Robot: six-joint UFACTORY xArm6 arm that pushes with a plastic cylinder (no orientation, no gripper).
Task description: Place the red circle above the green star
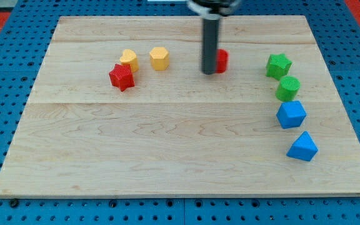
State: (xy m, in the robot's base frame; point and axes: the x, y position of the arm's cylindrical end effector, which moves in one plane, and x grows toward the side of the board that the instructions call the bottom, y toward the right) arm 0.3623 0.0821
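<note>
The pale wooden worktop sits on a blue pegged surface, with eight blocks resting on it, all in the upper half or down the view's right. Up toward the view's top left, a red star touches a yellow heart, and a yellow hexagon sits just beside them. Near the middle top, the red circle peeks out from behind the rod. Down the view's right runs a column: green star, green circle, blue cube, then a blue wedge-like block lowest.
</note>
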